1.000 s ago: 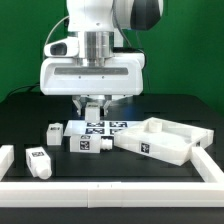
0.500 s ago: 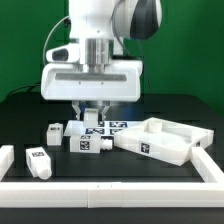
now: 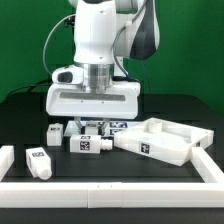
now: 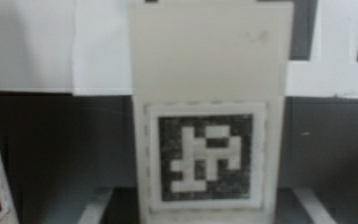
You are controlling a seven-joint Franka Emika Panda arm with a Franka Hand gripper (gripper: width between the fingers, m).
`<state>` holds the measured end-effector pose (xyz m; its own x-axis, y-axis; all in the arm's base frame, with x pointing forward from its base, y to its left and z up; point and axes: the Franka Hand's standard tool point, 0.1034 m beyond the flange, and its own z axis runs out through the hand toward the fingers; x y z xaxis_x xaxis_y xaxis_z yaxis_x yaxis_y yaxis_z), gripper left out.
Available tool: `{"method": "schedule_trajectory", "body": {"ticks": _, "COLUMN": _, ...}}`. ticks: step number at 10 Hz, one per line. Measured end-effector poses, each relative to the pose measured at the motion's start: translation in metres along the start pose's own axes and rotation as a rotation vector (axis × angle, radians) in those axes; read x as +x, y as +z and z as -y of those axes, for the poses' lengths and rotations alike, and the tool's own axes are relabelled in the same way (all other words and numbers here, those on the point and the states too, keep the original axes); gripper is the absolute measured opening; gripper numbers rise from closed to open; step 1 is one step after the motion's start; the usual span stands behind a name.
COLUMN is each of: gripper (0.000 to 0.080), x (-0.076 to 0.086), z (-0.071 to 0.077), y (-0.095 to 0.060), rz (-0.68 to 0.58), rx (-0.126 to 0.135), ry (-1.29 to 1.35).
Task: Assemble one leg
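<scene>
In the wrist view a white oblong leg (image 4: 204, 120) with a black-and-white tag on its upper face lies lengthwise between my fingers (image 4: 108, 203). A dark finger pad presses against each side of it. In the exterior view my gripper (image 3: 95, 127) is low over the marker board (image 3: 112, 127), and that leg is partly hidden by the leg in front. Three more legs lie nearby: one (image 3: 88, 144) just in front of the gripper, one (image 3: 52, 132) toward the exterior view's left, and one (image 3: 38, 161) nearer the front left.
The large white panel with recesses (image 3: 168, 138) lies tilted at the exterior view's right, close to the gripper. A white border wall (image 3: 110, 189) runs along the front, with a white block (image 3: 5, 160) at the far left.
The gripper has come down from above the marker board to table level, with the leg held between its fingers. The other legs and the panel have not moved.
</scene>
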<state>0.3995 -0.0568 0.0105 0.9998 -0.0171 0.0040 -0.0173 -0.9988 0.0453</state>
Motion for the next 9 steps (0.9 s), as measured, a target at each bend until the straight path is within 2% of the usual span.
{"method": "schedule_trajectory", "body": {"ticks": 1, "gripper": 0.0287, "x": 0.0, "z": 0.0, "y": 0.0, "rz": 0.0, "rx": 0.0, "ry": 0.0}}
{"method": "schedule_trajectory", "body": {"ticks": 2, "gripper": 0.0382, "x": 0.0, "z": 0.0, "y": 0.0, "rz": 0.0, "rx": 0.0, "ry": 0.0}}
{"method": "schedule_trajectory", "body": {"ticks": 3, "gripper": 0.0521, "x": 0.0, "z": 0.0, "y": 0.0, "rz": 0.001, "rx": 0.001, "ry": 0.0}}
{"method": "schedule_trajectory", "body": {"ticks": 4, "gripper": 0.0609, "x": -0.003, "z": 0.004, "y": -0.01, "rz": 0.036, "rx": 0.022, "ry": 0.019}}
{"method": "schedule_trajectory", "body": {"ticks": 5, "gripper": 0.0609, "x": 0.0, "z": 0.009, "y": -0.029, "rz": 0.049, "rx": 0.048, "ry": 0.042}}
{"method": "schedule_trajectory", "body": {"ticks": 6, "gripper": 0.0641, "x": 0.004, "z": 0.013, "y": -0.044, "rz": 0.047, "rx": 0.062, "ry": 0.074}}
{"method": "schedule_trajectory", "body": {"ticks": 8, "gripper": 0.0647, "x": 0.011, "z": 0.034, "y": -0.056, "rz": 0.064, "rx": 0.082, "ry": 0.203}}
{"method": "schedule_trajectory", "body": {"ticks": 9, "gripper": 0.0647, "x": 0.017, "z": 0.05, "y": -0.056, "rz": 0.064, "rx": 0.081, "ry": 0.26}}
